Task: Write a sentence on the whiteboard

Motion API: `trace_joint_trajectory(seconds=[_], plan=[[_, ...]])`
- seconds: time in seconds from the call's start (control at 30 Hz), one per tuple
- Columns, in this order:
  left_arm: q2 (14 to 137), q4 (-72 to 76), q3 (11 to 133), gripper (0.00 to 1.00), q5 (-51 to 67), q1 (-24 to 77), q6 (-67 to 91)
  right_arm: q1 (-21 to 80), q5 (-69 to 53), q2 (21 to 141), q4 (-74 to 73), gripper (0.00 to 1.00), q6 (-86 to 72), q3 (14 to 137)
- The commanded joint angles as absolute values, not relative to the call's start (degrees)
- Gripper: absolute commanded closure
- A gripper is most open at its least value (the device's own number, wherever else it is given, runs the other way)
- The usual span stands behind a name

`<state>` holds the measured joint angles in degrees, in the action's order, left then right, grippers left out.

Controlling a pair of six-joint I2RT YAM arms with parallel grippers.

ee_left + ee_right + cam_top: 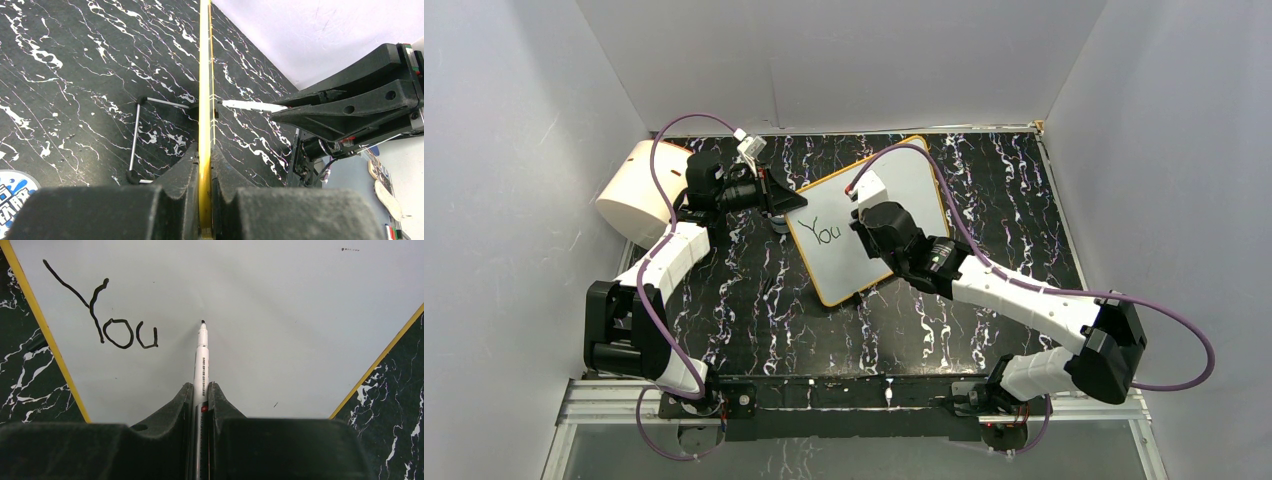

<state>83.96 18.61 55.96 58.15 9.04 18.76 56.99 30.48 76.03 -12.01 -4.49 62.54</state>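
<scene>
The whiteboard [909,185], glossy white with an orange-yellow rim, stands tilted at the middle of the table. My left gripper [786,207] is shut on its left rim; in the left wrist view the yellow edge [204,75] runs straight between the fingers of that gripper [205,150]. My right gripper [201,386] is shut on a white marker [201,360], whose black tip is at the board's face [300,305] just right of the written word "You" [107,327]. Of the sentence only "You" [826,234] shows. The left wrist view shows the marker [250,106] reaching the board.
A big cream cylinder [636,192] lies at the back left beside the left arm. The board's wire stand [135,135] rests on the black marbled tabletop [1014,200] behind the board. White walls close in the table on three sides.
</scene>
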Motion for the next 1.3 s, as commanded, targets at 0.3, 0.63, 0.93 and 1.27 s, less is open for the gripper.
trace_joint_trajectory(seconds=[0.3, 0.63, 0.93, 1.27], plan=[[86.0, 13.9, 54.7, 1.0, 60.5, 10.6, 15.8, 56.3, 29.3, 77.2, -8.0, 1.0, -3.8, 63.7], [86.1, 14.0, 54.7, 1.0, 60.7, 10.6, 15.8, 56.1, 28.6, 77.7, -7.8, 1.0, -3.8, 63.7], [86.1, 13.9, 54.7, 1.0, 60.6, 10.6, 15.7, 56.0, 27.3, 77.7, -7.0, 1.0, -3.9, 63.6], [86.2, 13.9, 54.8, 1.0, 60.6, 10.6, 15.7, 56.0, 25.6, 77.4, -8.6, 1.0, -4.0, 63.3]])
